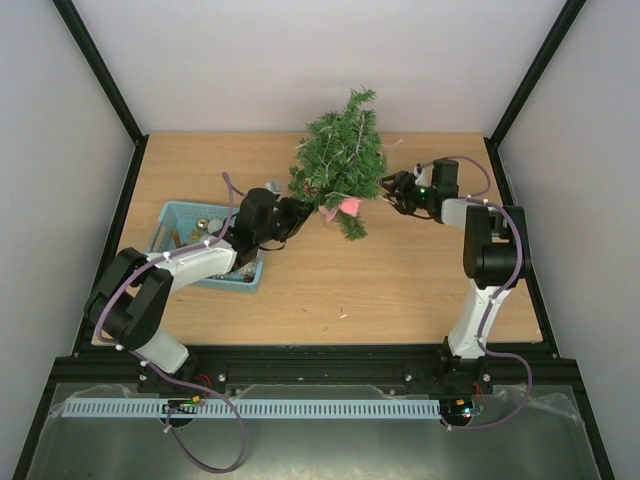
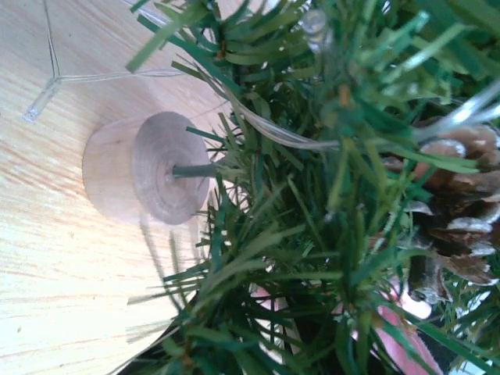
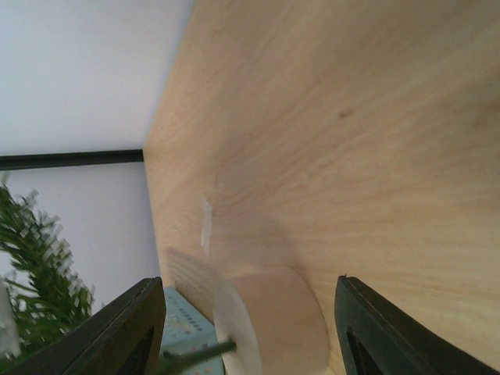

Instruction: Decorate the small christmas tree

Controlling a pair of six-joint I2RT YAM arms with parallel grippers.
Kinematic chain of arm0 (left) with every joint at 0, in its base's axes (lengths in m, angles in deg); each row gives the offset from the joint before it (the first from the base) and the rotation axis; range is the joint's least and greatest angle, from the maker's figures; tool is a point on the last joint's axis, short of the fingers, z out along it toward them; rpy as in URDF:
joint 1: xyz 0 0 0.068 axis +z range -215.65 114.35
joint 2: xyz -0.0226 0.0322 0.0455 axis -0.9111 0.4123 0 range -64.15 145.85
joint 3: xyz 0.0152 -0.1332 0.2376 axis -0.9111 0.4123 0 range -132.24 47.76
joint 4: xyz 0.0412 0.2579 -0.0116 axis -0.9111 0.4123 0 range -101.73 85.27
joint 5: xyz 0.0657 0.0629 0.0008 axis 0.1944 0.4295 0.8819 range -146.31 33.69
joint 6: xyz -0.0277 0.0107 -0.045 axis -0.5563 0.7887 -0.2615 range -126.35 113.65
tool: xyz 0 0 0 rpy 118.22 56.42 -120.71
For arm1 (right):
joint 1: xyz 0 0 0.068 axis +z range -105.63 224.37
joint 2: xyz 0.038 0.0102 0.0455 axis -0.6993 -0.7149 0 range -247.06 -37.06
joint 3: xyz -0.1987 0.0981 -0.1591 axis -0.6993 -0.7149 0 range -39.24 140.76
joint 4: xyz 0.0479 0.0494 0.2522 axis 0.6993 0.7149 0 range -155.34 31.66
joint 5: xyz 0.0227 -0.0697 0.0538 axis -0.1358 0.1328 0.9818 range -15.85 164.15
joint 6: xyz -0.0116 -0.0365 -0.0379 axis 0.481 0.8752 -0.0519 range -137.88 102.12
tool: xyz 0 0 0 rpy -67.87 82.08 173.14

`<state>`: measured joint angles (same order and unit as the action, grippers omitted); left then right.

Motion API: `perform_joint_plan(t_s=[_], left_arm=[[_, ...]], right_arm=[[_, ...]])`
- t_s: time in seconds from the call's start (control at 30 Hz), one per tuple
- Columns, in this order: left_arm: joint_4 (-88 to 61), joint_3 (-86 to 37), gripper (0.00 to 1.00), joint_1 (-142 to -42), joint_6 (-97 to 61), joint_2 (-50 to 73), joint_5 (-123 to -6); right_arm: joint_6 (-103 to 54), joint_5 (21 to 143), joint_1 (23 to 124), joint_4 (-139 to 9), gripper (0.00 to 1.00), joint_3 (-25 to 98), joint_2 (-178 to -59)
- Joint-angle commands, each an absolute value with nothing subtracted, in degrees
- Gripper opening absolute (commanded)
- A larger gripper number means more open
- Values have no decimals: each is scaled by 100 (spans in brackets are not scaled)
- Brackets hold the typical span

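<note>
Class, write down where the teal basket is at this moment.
In the top view, the teal basket sits on the table's left side, partly under the left arm, to the left of the small christmas tree.

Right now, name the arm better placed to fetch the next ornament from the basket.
Left. The teal basket lies beside its forearm; the right gripper sits across the tree, jaws flanking its wooden base.

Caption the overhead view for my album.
Left gripper and right gripper flank the tree; basket sits left, on the table.
</note>
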<state>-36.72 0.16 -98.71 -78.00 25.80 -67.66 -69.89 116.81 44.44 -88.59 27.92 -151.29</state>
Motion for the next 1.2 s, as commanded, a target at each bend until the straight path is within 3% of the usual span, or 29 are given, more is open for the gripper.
perform_joint_plan(t_s=[0.0, 0.4, 1.17], left_arm=[[-3732, -244, 19, -9747, -7569, 2703, -6681], [-3669, -619, 19, -9326, -7343, 2997, -6883], [-3673, -1599, 19, -8796, -7000, 3924, -7569]], right_arm=[[-6824, 11681, 4437, -8937, 61, 2294, -14647], [-6472, 11463, 4437, -8683, 59, 775, -13426], [-5948, 11435, 4437, -7671, 60, -378, -11462]])
